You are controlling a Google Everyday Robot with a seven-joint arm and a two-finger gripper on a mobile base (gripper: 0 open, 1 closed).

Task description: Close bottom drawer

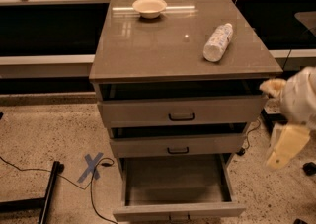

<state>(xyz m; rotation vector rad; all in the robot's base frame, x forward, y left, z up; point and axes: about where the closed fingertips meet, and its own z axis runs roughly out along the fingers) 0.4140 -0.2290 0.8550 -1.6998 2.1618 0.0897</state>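
Note:
The bottom drawer [176, 181] of the grey-taupe cabinet [148, 50] is pulled far out. Its plain grey tray is empty and its flat front [207, 211] lies at the lower edge of the view. My gripper [285, 145], cream and white, hangs to the right of the cabinet, level with the middle drawer [177, 145] and apart from it. It touches nothing. The top drawer [181, 111] and the middle drawer stand slightly out.
A white plastic bottle [217, 42] lies on the cabinet top and a cream bowl [149, 7] stands at its back. A blue tape cross [92, 167], black cables and a black stand leg [47, 193] lie on the floor at the left.

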